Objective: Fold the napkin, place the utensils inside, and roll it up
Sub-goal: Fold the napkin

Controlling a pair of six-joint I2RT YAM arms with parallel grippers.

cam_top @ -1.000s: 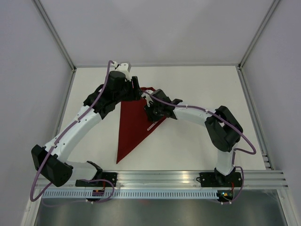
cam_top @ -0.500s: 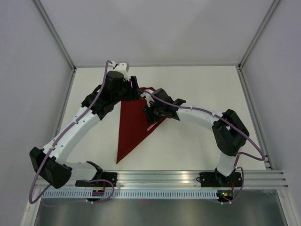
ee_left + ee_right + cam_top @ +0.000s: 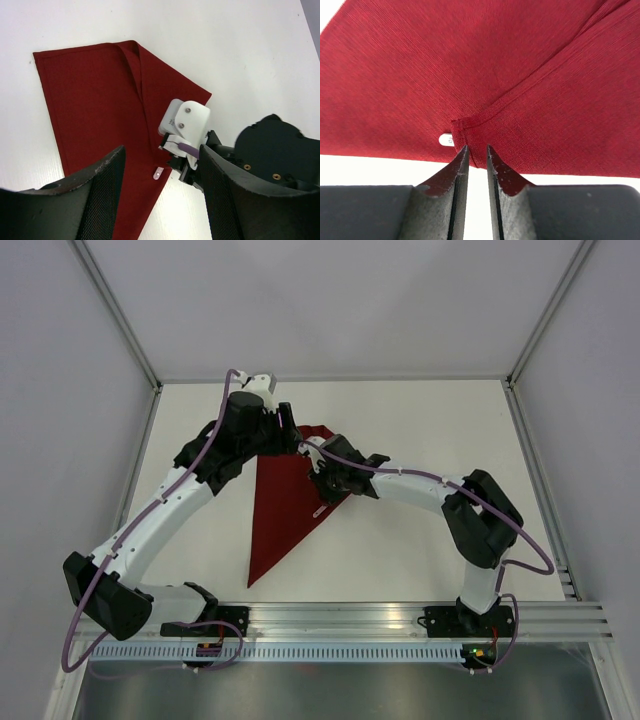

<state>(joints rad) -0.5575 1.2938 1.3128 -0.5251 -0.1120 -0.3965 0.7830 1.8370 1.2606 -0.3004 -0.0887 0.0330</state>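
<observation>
The right gripper (image 3: 476, 150), nearly closed on a thin pinch at the edge of the napkin (image 3: 470, 65) folded on the worktop (image 3: 430, 540), could lose that slim bite if pulled, dropping the fold, while the left gripper (image 3: 161, 155) hovers partly open.

White table (image 3: 420, 560); pale grey walls (image 3: 330, 300); aluminium rail (image 3: 400, 618) at near edge.

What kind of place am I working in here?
Probably a lab robot test cell: plain wall panels on metal framing, a white table with a maroon napkin, and an aluminium mounting rail.
</observation>
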